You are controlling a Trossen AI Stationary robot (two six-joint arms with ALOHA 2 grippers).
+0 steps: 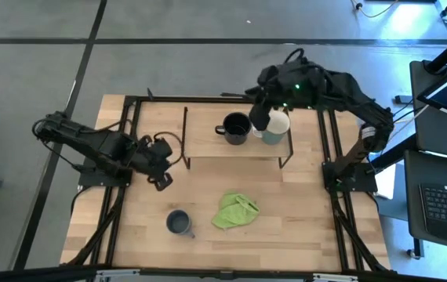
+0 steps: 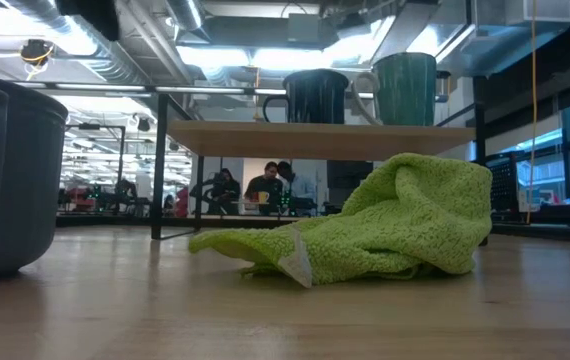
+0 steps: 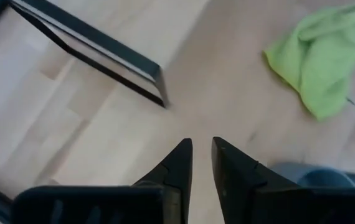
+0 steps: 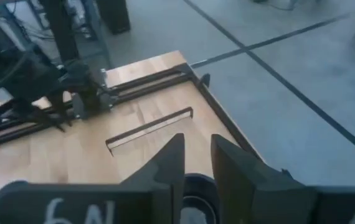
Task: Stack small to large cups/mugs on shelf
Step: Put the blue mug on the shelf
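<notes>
The low wood shelf [image 1: 208, 125] stands on thin black legs at the table's far middle. On its board stand the black mug [image 1: 235, 128] and, to its right, the larger teal-green mug [image 1: 276, 125]; the low view shows both side by side, black mug [image 2: 315, 95] and larger mug [image 2: 405, 88]. The small grey-blue mug [image 1: 179, 222] stands upright on the tabletop near the front edge. My right gripper [image 1: 261, 113] hovers over the two shelf mugs, slightly open, with the black mug's rim [image 4: 193, 190] below its fingers. My left gripper [image 1: 163, 160] moves, slightly open, left of the shelf.
A crumpled lime-green cloth [image 1: 235, 210] lies on the table right of the grey-blue mug and fills the middle of the low view [image 2: 385, 220]. A black metal frame runs along the table's edges [image 1: 329, 149]. People sit far behind the table [image 2: 265, 185].
</notes>
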